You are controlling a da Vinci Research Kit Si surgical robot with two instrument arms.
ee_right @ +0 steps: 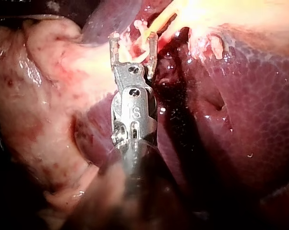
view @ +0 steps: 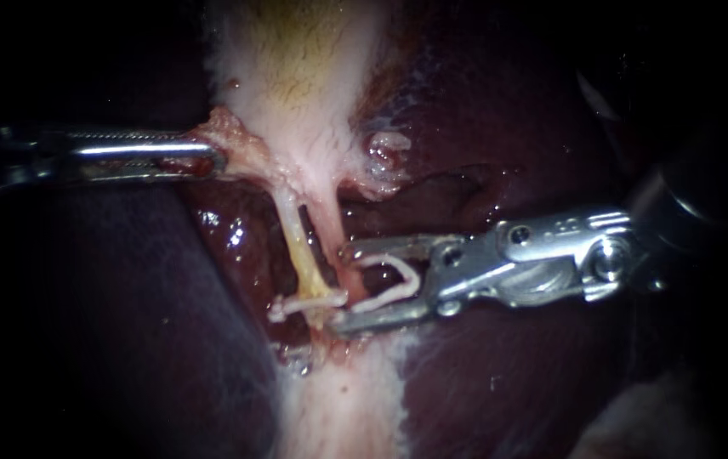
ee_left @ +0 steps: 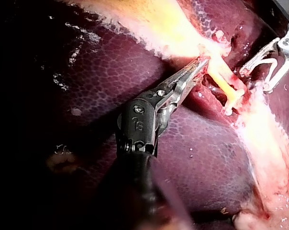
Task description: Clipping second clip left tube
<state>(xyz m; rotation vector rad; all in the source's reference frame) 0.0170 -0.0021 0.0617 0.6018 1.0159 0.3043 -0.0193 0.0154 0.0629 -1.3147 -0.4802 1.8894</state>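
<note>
White clip (view: 391, 285), gripped in the right instrument's (view: 340, 287) wide jaws, should be passed fully across the left tube (view: 298, 242), left instrument's (view: 215, 157) jaws clamping the gallbladder (view: 296, 68)

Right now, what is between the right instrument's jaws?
An open white clip, held by both jaws of the right instrument; the endoscope view shows it best.

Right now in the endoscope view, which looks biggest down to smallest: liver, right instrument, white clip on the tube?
Largest: liver.
Next: right instrument, though nearness to the camera may enlarge it.
Smallest: white clip on the tube.
</note>
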